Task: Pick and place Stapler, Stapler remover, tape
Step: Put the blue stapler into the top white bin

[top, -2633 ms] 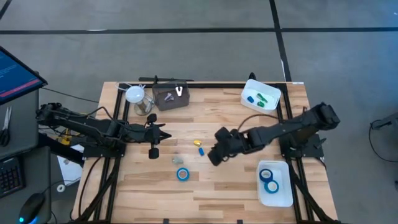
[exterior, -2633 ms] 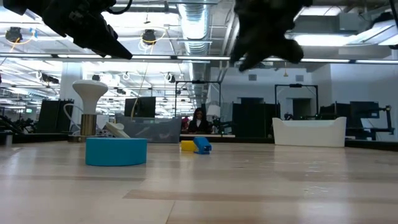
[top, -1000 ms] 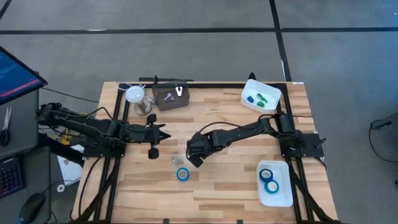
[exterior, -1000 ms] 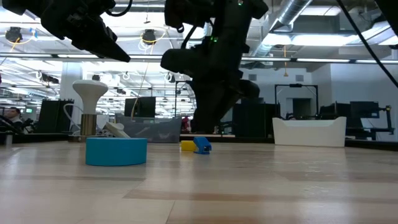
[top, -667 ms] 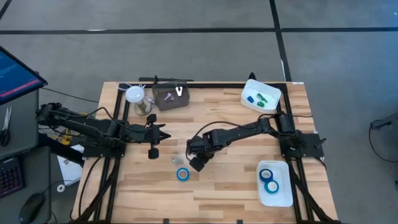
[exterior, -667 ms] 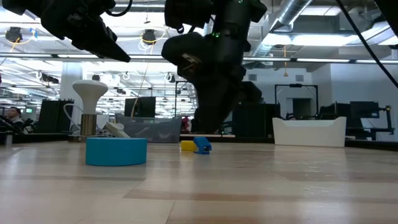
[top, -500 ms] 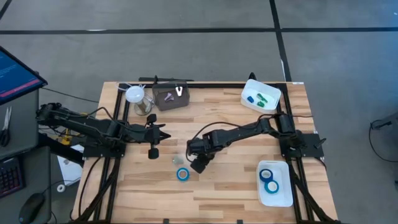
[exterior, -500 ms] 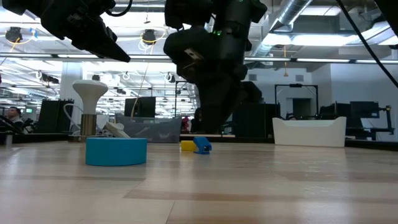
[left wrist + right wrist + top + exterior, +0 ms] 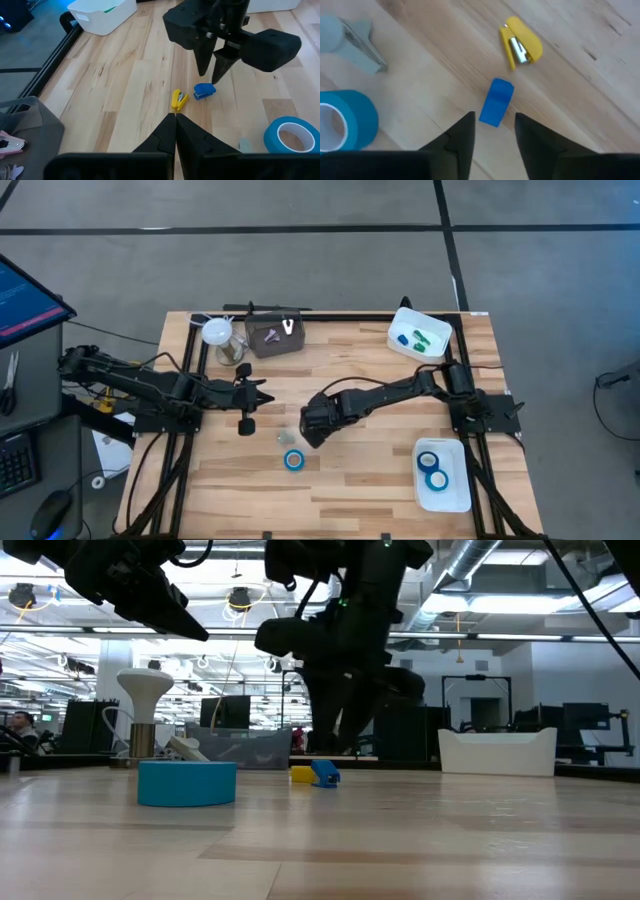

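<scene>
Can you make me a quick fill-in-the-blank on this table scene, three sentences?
1. The right gripper hangs open above the small ____ stapler.
2. Beside it lies a ____ stapler.
3. The white tray near the right arm's base holds ____ rolls of blue tape.
Missing words: blue; yellow; two

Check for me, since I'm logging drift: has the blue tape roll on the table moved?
No. The blue tape roll sits at the same spot relative to the white bin.

Blue stapler (image 9: 497,102) & yellow stapler (image 9: 521,46) lie mid-table, apart; blue tape (image 9: 293,460) roll flat nearby.
</scene>
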Controlling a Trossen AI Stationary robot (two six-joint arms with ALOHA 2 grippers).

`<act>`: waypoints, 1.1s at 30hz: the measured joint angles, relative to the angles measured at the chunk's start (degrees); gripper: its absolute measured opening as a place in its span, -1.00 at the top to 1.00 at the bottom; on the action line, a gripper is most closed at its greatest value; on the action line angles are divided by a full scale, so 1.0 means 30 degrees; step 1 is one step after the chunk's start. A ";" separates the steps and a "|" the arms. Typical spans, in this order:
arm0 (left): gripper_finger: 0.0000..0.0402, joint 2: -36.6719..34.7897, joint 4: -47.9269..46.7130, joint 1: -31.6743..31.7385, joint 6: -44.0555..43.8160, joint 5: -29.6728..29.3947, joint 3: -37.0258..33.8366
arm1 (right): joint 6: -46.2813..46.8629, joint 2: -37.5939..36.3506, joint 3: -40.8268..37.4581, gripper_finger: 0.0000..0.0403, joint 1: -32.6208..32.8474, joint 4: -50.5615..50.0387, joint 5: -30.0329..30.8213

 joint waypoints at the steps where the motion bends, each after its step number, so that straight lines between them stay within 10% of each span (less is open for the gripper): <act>1: 0.98 0.0000 0.0000 0.0006 0.0000 0.0000 0.0000 | 0.0027 0.0000 0.0000 0.31 0.0004 0.0139 0.0017; 12: 0.98 0.0000 -0.0102 0.0006 -0.0007 0.0000 0.0000 | 0.0517 0.1014 0.0032 -0.02 -0.0013 0.1450 -0.0292; 33: 0.98 0.0000 -0.0109 0.0188 -0.0007 -0.0136 -0.0576 | -0.6058 0.1652 -0.0022 0.54 0.0012 0.0861 -0.1184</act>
